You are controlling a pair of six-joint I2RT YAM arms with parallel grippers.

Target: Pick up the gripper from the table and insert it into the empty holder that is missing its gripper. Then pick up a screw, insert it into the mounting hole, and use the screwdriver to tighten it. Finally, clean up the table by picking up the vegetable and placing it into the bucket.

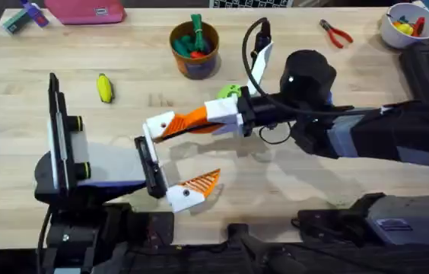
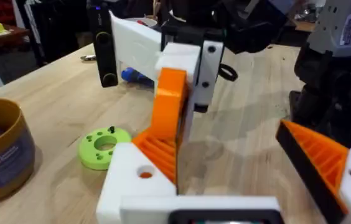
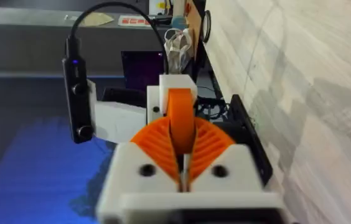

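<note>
One gripper (image 1: pixel 192 118) sits clamped in my right tool (image 1: pixel 170 127), pressed against the empty holder (image 1: pixel 156 125) of my wide-open left tool (image 1: pixel 175 160); one vegetable (image 1: pixel 105 88) lies beyond.

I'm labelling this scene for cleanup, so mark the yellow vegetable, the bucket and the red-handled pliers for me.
vegetable (image 1: pixel 105 88): overhead view, middle of its yellow body.
bucket (image 1: pixel 196 62): overhead view, front wall on the label band.
red-handled pliers (image 1: pixel 338 35): overhead view, on the red handles.

The bucket (image 1: pixel 195 49) and vegetable (image 1: pixel 105 87) stand unobstructed, well apart.
</note>
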